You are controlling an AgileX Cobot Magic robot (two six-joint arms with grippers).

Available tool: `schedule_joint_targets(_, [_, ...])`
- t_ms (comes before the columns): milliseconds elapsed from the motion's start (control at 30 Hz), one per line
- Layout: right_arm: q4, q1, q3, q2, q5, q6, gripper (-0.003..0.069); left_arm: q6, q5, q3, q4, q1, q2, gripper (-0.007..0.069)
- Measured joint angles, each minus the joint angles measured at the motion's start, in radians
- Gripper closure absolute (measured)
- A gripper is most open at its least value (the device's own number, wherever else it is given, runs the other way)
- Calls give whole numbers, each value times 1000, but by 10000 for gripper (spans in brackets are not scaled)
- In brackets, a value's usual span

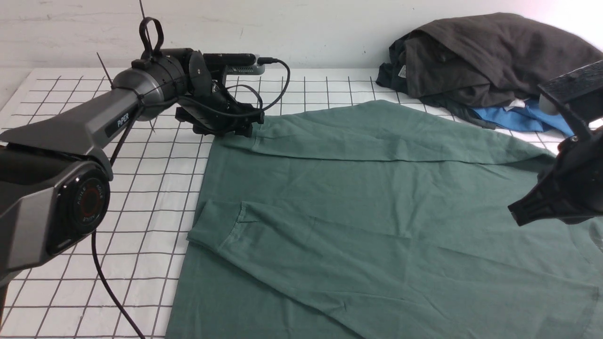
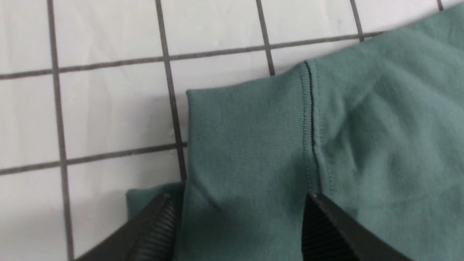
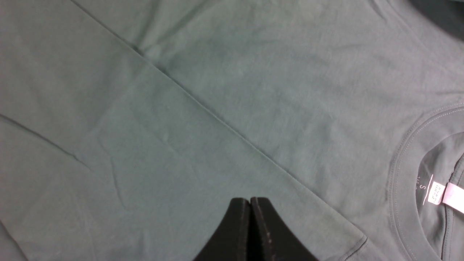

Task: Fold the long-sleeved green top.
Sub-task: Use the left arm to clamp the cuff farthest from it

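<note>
The green long-sleeved top (image 1: 377, 197) lies flat across the gridded white table, both sleeves folded over the body. My left gripper (image 1: 235, 129) is low at the top's far left corner, open. In the left wrist view the far sleeve's ribbed cuff (image 2: 246, 145) lies between the spread fingers of the left gripper (image 2: 239, 206). My right gripper (image 1: 516, 214) hovers over the top's right side, shut with nothing in it. In its wrist view, the right gripper (image 3: 250, 203) hangs above a folded sleeve, near the ribbed crew neck (image 3: 409, 152) with its white label (image 3: 453, 195).
A dark grey-black heap of clothes (image 1: 490, 56) sits at the back right with a bright blue garment (image 1: 523, 120) under its front edge, close to the top's far right edge. The gridded white cover (image 1: 155, 188) shows bare left of the top. The wall stands behind.
</note>
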Motion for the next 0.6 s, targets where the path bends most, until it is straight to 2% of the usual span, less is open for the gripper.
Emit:
schedule_joint_targets(167, [0, 0, 0, 0, 9, 0, 673, 0, 8, -11, 0, 0, 20, 202])
schedule_joint_targets(333, [0, 0, 0, 0, 9, 0, 673, 0, 27, -13, 0, 0, 20, 293])
schedule_joint_targets(500, [0, 0, 0, 0, 12, 1, 673, 0, 49, -13, 3, 1, 20, 507])
schedule_joint_targets(600, [1, 0, 0, 0, 15, 1, 673, 0, 66, -13, 3, 2, 13, 599])
